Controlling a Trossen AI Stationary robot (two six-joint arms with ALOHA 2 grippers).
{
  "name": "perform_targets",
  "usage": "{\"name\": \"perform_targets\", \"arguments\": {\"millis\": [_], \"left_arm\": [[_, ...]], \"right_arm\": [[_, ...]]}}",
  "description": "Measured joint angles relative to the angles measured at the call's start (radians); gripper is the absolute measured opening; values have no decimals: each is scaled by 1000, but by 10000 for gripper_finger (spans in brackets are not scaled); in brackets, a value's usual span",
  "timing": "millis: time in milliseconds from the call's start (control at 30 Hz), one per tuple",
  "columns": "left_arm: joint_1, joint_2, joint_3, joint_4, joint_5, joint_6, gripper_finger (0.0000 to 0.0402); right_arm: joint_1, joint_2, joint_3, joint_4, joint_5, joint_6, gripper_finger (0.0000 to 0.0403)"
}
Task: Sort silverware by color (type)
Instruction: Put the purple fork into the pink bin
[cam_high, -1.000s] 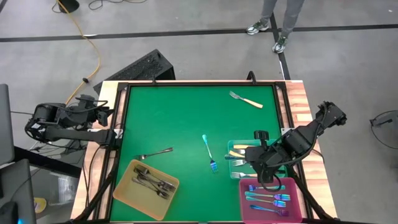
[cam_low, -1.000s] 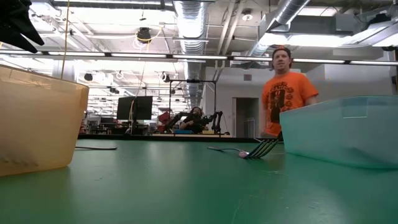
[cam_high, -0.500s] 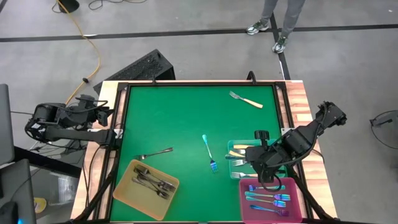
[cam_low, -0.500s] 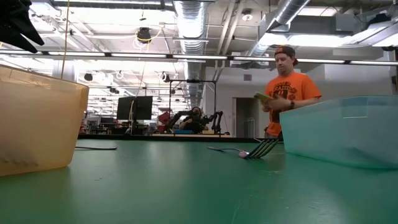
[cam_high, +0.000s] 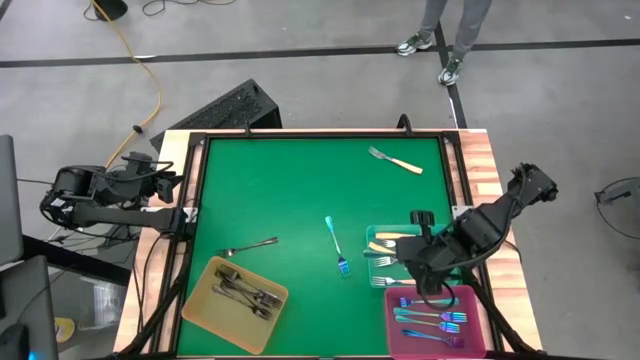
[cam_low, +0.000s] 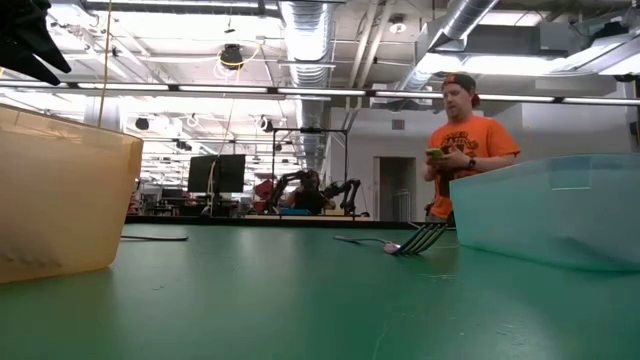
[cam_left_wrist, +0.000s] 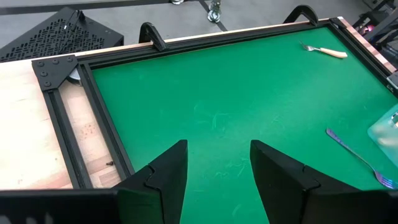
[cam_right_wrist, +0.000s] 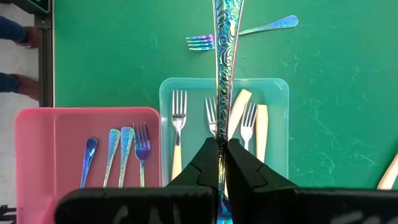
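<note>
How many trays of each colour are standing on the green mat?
yellow tray: 1
teal tray: 1
pink tray: 1
Total: 3 trays

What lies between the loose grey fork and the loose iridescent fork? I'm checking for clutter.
Only bare green mat lies between the grey fork and the iridescent fork, as the high view shows.
</note>
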Motion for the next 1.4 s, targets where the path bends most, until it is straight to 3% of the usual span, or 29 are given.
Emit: {"name": "perform_targets", "arguments": {"millis": [300, 1400], "left_arm": [[0, 0, 0, 0, 0, 0, 158], [0, 0, 0, 0, 0, 0, 158]], "right_arm": [[41, 0, 0, -1, 0, 16, 30], [220, 0, 0, -41, 54, 323, 30]]}}
